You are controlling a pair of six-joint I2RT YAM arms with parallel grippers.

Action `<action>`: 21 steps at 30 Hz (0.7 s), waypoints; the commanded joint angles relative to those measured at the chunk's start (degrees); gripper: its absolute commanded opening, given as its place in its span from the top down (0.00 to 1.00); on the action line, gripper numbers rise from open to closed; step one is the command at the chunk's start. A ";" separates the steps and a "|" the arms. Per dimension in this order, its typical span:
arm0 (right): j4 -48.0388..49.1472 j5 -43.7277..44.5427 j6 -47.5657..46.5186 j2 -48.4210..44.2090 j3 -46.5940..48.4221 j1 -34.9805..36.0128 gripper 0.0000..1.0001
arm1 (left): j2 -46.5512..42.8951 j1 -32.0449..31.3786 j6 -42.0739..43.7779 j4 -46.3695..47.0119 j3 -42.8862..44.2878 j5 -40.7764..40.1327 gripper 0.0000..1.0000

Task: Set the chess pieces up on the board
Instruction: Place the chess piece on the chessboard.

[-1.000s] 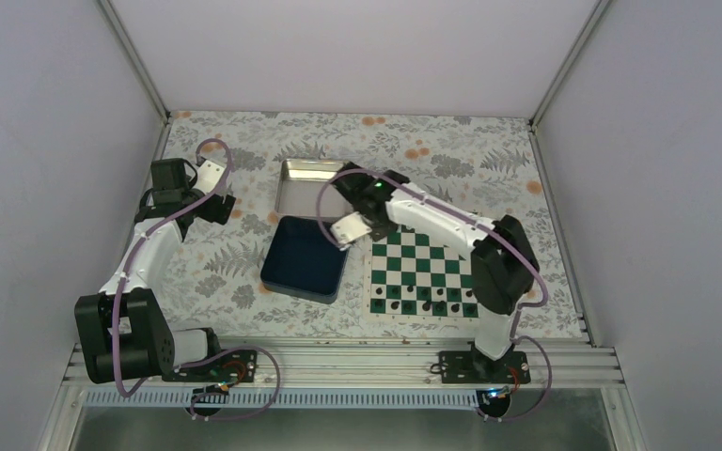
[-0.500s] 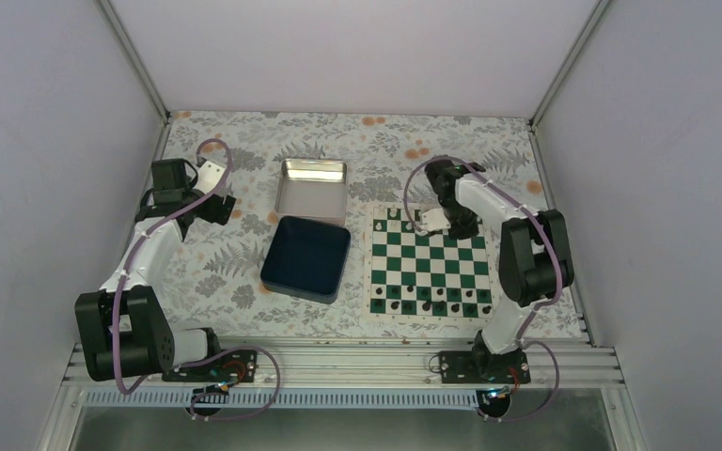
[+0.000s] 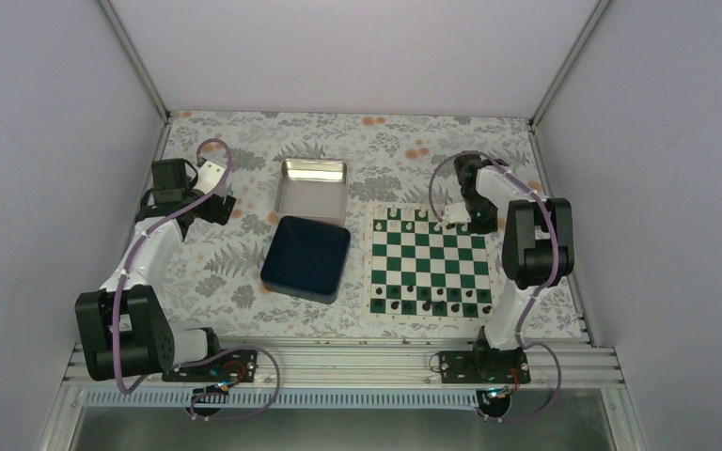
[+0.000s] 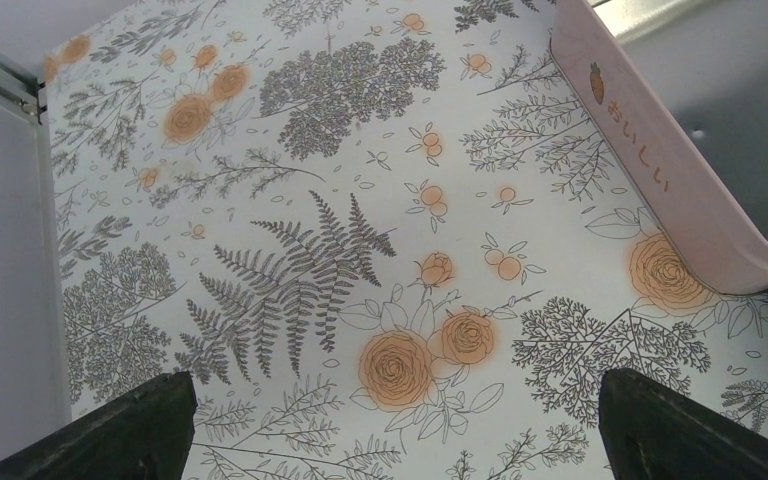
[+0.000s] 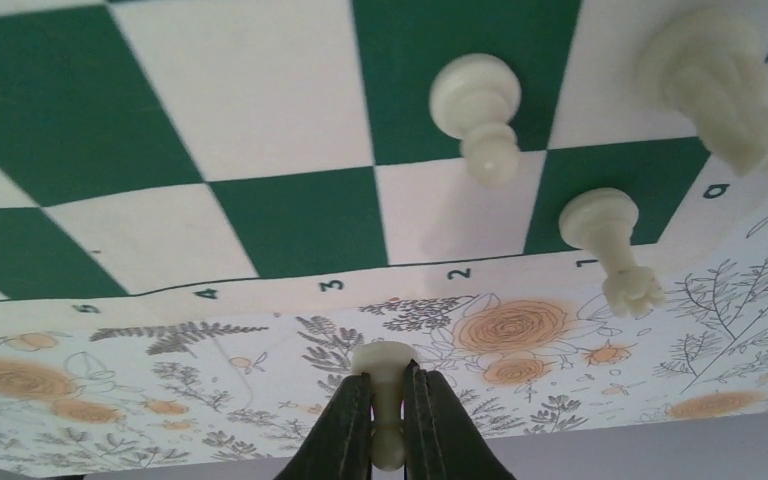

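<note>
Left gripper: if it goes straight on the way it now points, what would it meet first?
Most likely the bare cloth: nothing else lies ahead of the open left gripper. The tin sits off to the side.

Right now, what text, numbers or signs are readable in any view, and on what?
"おいしい", with a small carrot sign beside it: outer wall of the tin, left wrist view.
"1", "2", "3", "4", "5": pale border of the board, right wrist view; the next mark is cut off at the frame edge.
"a": same border, at the corner near "1".
Top view: border marks are too small to read.
</note>
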 commanded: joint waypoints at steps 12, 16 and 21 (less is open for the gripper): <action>1.97 -2.47 -2.57 4.42 5.49 -0.76 0.93 | 0.62 0.31 -0.61 -0.02 0.96 0.31 0.00; 1.14 -3.41 -2.22 5.12 6.38 -0.85 0.93 | 0.51 0.32 -0.61 -0.24 1.07 0.37 0.01; 1.24 -3.90 -1.96 5.65 6.17 -0.89 0.93 | 0.63 0.34 -0.61 -0.28 0.97 0.14 0.01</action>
